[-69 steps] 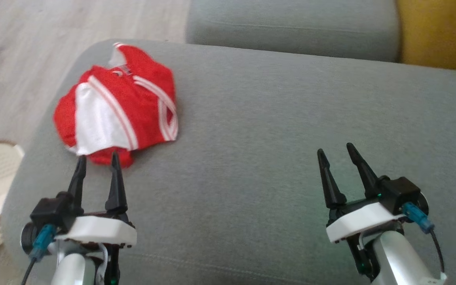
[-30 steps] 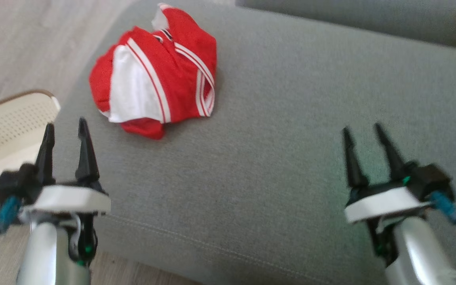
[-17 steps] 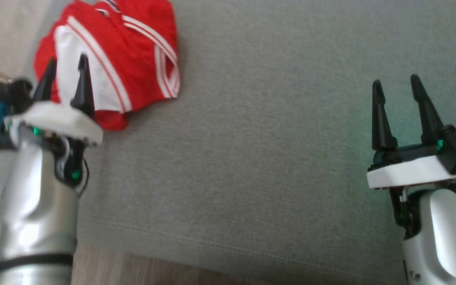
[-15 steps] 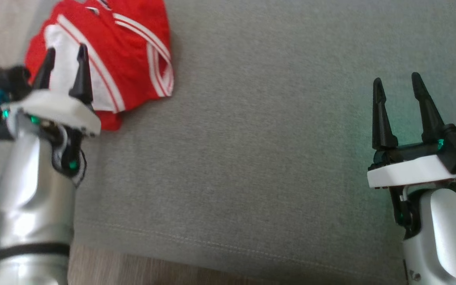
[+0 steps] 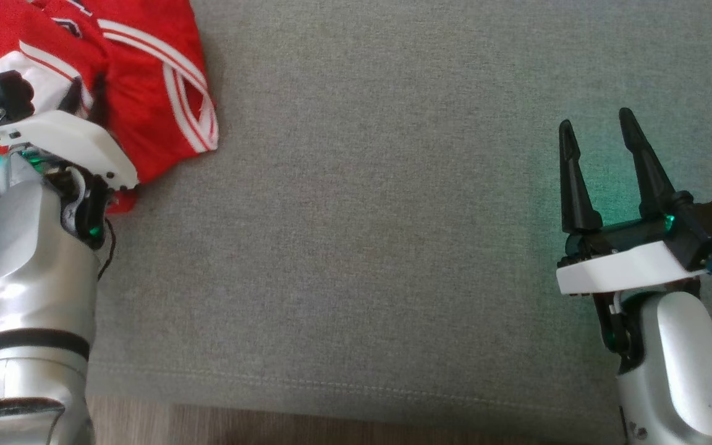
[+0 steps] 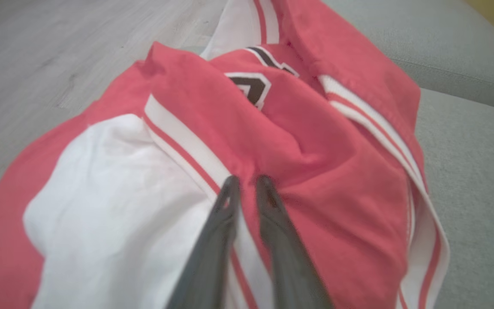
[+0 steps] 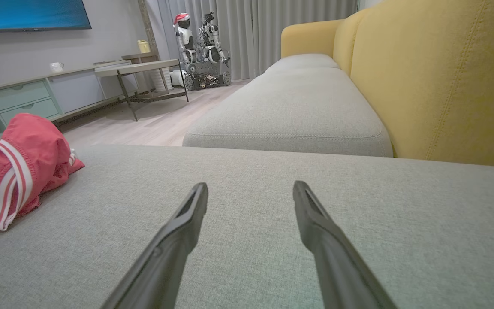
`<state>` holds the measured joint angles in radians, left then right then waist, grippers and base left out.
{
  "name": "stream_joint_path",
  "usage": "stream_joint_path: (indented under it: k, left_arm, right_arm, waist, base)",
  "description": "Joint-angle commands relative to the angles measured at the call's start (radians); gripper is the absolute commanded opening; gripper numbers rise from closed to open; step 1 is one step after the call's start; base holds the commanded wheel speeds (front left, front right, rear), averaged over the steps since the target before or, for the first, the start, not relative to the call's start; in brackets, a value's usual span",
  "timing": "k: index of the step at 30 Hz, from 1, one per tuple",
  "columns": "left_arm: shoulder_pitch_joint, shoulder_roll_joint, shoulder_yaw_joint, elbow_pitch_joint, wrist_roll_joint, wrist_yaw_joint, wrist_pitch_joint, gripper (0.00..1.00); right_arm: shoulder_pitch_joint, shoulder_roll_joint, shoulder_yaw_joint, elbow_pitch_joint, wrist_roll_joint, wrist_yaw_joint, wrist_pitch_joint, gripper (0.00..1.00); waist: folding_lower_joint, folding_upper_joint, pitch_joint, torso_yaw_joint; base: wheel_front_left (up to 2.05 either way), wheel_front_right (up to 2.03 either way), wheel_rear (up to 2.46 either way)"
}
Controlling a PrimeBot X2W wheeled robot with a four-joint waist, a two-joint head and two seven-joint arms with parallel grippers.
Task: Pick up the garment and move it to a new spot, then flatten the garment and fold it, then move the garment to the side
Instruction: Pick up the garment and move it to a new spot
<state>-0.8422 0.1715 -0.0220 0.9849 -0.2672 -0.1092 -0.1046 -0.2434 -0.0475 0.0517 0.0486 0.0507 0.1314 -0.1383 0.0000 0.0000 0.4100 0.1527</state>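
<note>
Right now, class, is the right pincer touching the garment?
No, the right pincer hangs open over bare cushion, well apart from the garment.

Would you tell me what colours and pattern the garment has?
The garment is red with a white panel and white stripes, best seen in the left wrist view.

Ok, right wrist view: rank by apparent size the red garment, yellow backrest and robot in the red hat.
Yellow backrest
Red garment
Robot in the red hat, far off, so its true size is unsure.
</note>
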Motion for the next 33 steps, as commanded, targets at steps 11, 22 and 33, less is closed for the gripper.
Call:
stream_joint_path:
  k: [11, 22, 33]
  left_arm:
    - [-0.05, 0.08, 0.037, -0.069, -0.013, 0.013, -0.151, 0.0]
    - [0.048, 0.072, 0.078, -0.434, -0.017, 0.009, -0.157, 0.0]
    - [0.103, 0.026, 0.016, -0.696, -0.048, 0.003, -0.031, 0.0]
  right_arm:
    - [-0.025, -0.003, 0.027, 0.032, 0.035, -0.001, -0.044, 1.0]
    - [-0.009, -0.003, 0.04, 0.13, 0.101, -0.001, -0.095, 1.0]
    - [-0.005, -0.003, 0.051, 0.176, 0.152, -0.001, -0.119, 1.0]
  waist:
    - [0.0, 0.0, -0.082, 0.007]
    - [0.0, 0.0, -0.223, -0.02]
    - [0.0, 0.0, -0.284, -0.105]
  base:
    - [0.0, 0.0, 0.0]
    - [0.0, 0.0, 0.0]
    - [0.0, 0.0, 0.0]
